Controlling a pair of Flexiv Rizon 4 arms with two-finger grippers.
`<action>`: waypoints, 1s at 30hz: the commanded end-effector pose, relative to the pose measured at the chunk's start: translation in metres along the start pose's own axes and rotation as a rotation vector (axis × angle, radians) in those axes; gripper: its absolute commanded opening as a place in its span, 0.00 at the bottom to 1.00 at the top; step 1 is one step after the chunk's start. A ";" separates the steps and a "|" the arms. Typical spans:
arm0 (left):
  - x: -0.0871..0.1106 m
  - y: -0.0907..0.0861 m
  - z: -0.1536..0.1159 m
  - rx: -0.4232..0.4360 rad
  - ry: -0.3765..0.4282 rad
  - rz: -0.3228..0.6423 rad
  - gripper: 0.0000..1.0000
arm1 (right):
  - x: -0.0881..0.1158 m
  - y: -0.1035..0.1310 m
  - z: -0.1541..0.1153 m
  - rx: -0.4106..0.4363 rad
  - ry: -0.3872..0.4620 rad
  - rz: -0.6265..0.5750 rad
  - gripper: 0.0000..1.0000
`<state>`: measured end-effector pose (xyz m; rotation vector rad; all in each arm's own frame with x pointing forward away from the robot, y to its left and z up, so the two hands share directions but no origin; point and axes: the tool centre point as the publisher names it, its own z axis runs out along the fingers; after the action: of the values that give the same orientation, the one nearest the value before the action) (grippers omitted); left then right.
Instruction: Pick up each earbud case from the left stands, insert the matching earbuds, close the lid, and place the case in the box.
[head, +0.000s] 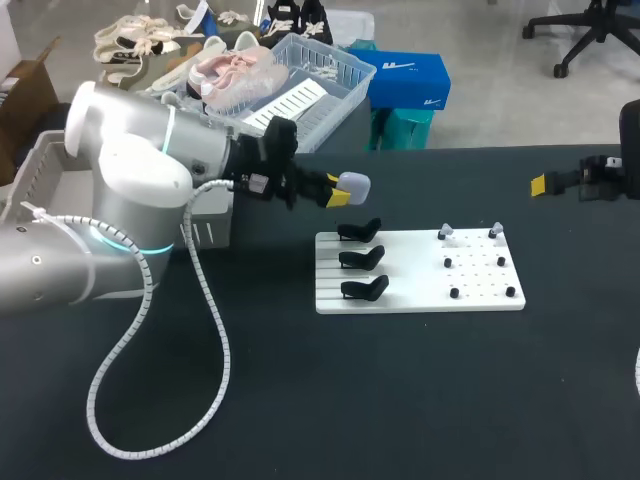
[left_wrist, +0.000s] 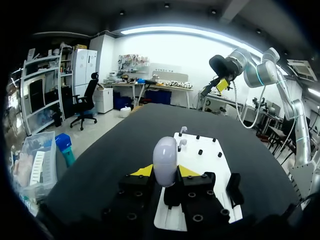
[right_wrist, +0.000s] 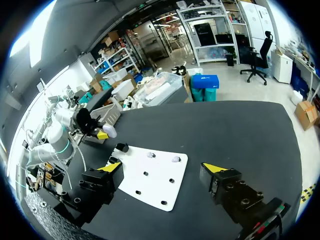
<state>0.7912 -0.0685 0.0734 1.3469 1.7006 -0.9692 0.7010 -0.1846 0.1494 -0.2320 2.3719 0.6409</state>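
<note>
Far left on the black table (head: 300, 400): a grey box (head: 212, 228), mostly hidden behind the left arm (head: 120, 190), contents out of sight.

Sticking out past that box: the left gripper (head: 338, 188), yellow tips clamped from two sides on the pale earbud case (head: 355, 185). Held off the table, near the far left corner of the white board (head: 420, 300). Long axis in line with the fingers and roughly level, rounded free end pointing rightward, toward the other arm's side. Same hold seen from the left wrist: smooth oval body pinched between both yellow fingertips (left_wrist: 142, 171), jutting out ahead of them, the board's stand end under and ahead.

Along the board's left edge: three black stands (head: 362, 258) in a column, one behind another, close below the held case in the head view but not touching it.

On the board's right half: a grid of small black pegs (head: 500, 261). Seated on the far row: two pale earbuds (head: 447, 232), apart from each other, one toward each end of that row.

Far right, near the table's edge and well apart from the board: the right gripper (right_wrist: 162, 168), fingers spread wide, aimed across the table at the board's peg end. Beyond that, from the right wrist: the left gripper with the case in its tips.
</note>
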 end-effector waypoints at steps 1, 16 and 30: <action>-0.010 -0.010 -0.013 -0.038 -0.029 -0.006 0.00 | 0.000 0.000 0.000 0.000 0.000 -0.001 1.00; -0.055 -0.048 -0.032 -0.067 -0.119 0.026 0.00 | -0.036 0.058 0.042 -0.098 0.146 -0.174 1.00; -0.053 -0.055 -0.017 -0.040 -0.070 0.102 0.00 | -0.040 0.114 0.061 -0.198 0.197 -0.242 1.00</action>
<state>0.7428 -0.0814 0.1354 1.3436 1.5686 -0.9108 0.7217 -0.0635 0.1806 -0.6609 2.4157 0.7227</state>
